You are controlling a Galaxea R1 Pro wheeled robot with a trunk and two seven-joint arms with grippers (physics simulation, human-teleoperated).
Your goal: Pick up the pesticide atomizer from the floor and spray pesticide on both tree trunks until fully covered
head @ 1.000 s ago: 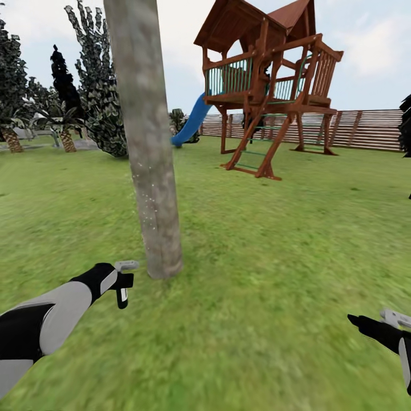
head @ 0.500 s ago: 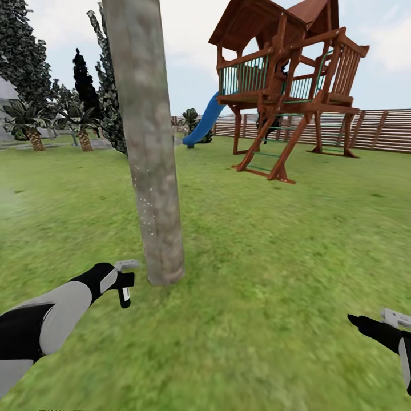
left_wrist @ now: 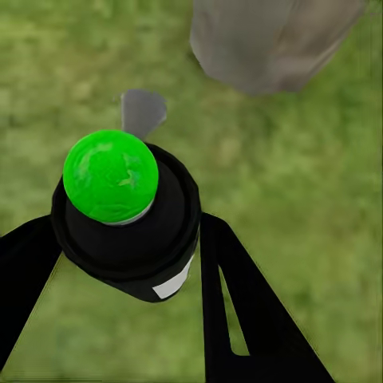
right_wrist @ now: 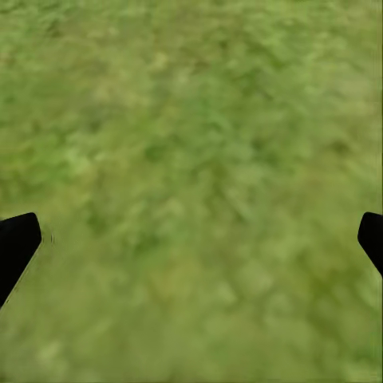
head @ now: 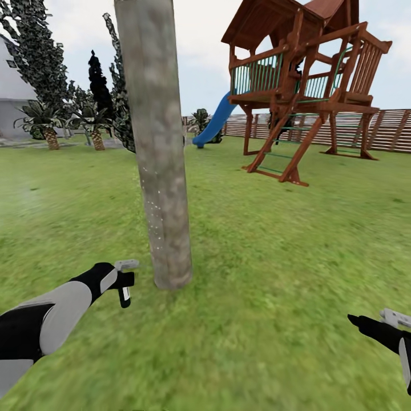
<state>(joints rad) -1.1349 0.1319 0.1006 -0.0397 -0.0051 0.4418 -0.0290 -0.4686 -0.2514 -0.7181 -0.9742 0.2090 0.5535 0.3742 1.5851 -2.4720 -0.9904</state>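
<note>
Obstacle: tree trunk (head: 160,148), just beside the left gripper (head: 127,281). Open grass (head: 268,274) elsewhere; playset (head: 302,97) well apart.

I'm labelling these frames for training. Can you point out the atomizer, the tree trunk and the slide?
atomizer (left_wrist: 124,211), left wrist view, on its black body under the green cap.
tree trunk (head: 162,171), head view, on the bark at mid-height.
slide (head: 214,125), head view, on the blue chute beside the playhouse.
</note>
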